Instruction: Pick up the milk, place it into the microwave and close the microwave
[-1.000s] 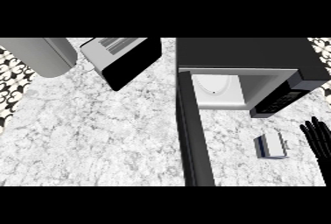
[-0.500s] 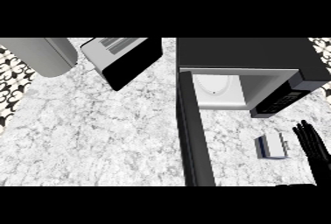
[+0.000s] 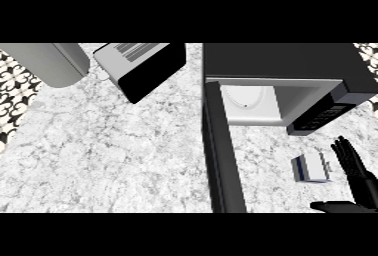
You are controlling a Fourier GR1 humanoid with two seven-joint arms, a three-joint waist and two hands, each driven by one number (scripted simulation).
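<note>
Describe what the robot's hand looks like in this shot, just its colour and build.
Only the right hand shows, at the view's lower right. It is matte black all over, with long slender segmented fingers and a separate thumb. No cables, markings or sleeve are visible, and the forearm lies out of view. The left hand is not in view.

Milk carton (image 3: 311, 167) on counter (microwave (image 3: 280, 80) open, door (image 3: 224, 155) outward).

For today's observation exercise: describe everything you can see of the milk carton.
The milk carton is a small white box with a dark blue side. It stands on the marble counter, in front of the open microwave, right of its open door. The right hand is beside it, fingers straight, not touching.
</note>
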